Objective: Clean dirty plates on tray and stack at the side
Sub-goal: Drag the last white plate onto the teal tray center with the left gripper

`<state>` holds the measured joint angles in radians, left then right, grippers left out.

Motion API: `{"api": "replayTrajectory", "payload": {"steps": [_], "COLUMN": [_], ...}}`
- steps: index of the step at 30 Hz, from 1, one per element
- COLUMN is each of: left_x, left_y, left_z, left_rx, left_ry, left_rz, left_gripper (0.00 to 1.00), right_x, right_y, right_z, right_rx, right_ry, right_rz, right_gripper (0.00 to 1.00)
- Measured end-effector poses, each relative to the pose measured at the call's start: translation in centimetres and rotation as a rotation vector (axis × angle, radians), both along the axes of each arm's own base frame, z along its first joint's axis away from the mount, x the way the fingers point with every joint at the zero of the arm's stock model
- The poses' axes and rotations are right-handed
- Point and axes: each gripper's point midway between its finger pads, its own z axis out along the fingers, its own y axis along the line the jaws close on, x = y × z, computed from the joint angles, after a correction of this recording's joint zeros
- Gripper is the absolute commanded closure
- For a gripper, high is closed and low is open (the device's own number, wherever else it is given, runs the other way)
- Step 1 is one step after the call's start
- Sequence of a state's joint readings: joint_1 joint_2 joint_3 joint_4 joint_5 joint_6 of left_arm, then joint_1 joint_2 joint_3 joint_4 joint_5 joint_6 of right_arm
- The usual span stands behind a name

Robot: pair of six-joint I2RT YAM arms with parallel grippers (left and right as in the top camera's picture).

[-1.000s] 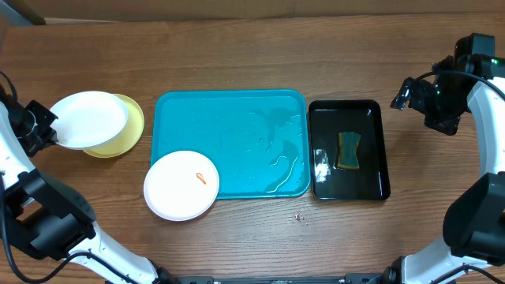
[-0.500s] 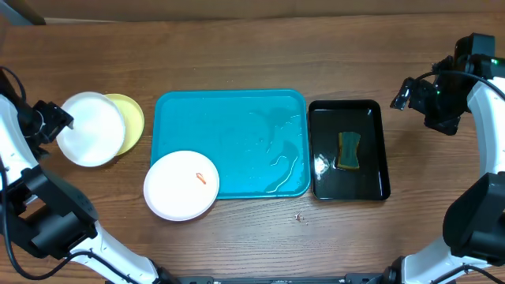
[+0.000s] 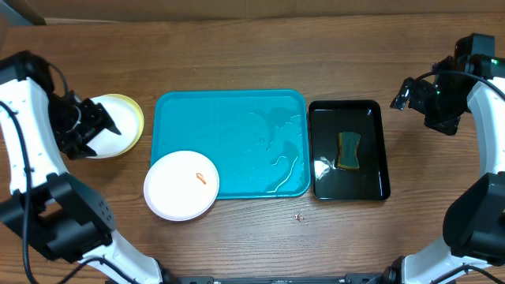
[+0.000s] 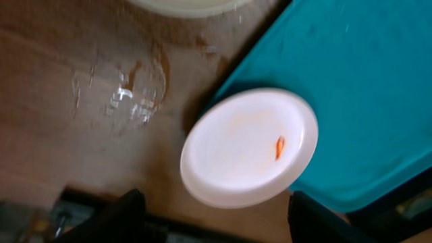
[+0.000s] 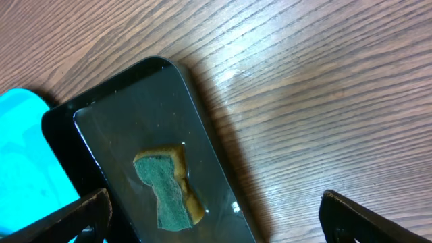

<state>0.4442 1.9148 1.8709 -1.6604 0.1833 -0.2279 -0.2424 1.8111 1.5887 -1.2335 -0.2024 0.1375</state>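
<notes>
A white plate (image 3: 109,132) lies on the pale yellow-green plate (image 3: 132,118) left of the turquoise tray (image 3: 237,118). My left gripper (image 3: 91,126) hovers over this stack, open and empty. Another white plate (image 3: 181,185) with an orange smear (image 3: 200,177) rests on the tray's front left corner, partly over the table. In the left wrist view that smeared plate (image 4: 250,148) lies ahead of my open left gripper (image 4: 216,226), with the tray (image 4: 358,74) to its right. My right gripper (image 3: 409,95) hangs open beyond the black tray's far right corner; in the right wrist view my right gripper (image 5: 223,226) holds nothing.
A narrow black tray (image 3: 371,118) right of the turquoise one holds water and a green-and-yellow sponge (image 3: 349,150); the sponge (image 5: 165,190) also shows in the right wrist view. Water films the turquoise tray's right half. A wet patch (image 4: 131,91) marks the table by the stack.
The left gripper carried the white plate right onto the yellow-green plate, let it go and opened. The left arm has swung in over the stack. The right arm has not moved.
</notes>
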Motion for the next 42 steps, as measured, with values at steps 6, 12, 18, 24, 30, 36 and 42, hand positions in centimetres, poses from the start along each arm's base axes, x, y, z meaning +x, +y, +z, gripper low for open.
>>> {"api": "replayTrajectory", "payload": {"steps": [6, 12, 18, 24, 30, 36, 42], "left_x": [-3.5, -8.6, -11.0, -10.2, -9.9, -10.2, -10.4], "left_y": [-3.6, -5.4, -5.8, -5.3, -5.1, -5.1, -5.2], "left_z": [2.6, 1.9, -0.8, -4.5, -8.9, -12.4, -13.9], "left_rx": [0.106, 0.170, 0.228, 0.250, 0.233, 0.213, 0.197], "left_ry": [-0.007, -0.057, -0.160, -0.179, -0.100, 0.007, 0.070], "left_rz": [-0.123, -0.131, -0.049, 0.051, 0.107, 0.098, 0.091], "left_gripper": [0.30, 0.31, 0.28, 0.30, 0.50, 0.83, 0.85], "right_x": [0.0, 0.0, 0.0, 0.0, 0.0, 0.0, 0.0], "right_y": [0.0, 0.0, 0.0, 0.0, 0.0, 0.0, 0.0], "right_z": [0.0, 0.0, 0.0, 0.0, 0.0, 0.0, 0.0], "right_rx": [0.000, 0.001, 0.001, 0.000, 0.000, 0.000, 0.001], "right_ry": [0.000, 0.001, 0.001, 0.000, 0.000, 0.001, 0.001], "right_rz": [0.000, 0.000, 0.000, 0.000, 0.000, 0.000, 0.000], "right_gripper": [0.00, 0.00, 0.00, 0.00, 0.00, 0.00, 0.00]}}
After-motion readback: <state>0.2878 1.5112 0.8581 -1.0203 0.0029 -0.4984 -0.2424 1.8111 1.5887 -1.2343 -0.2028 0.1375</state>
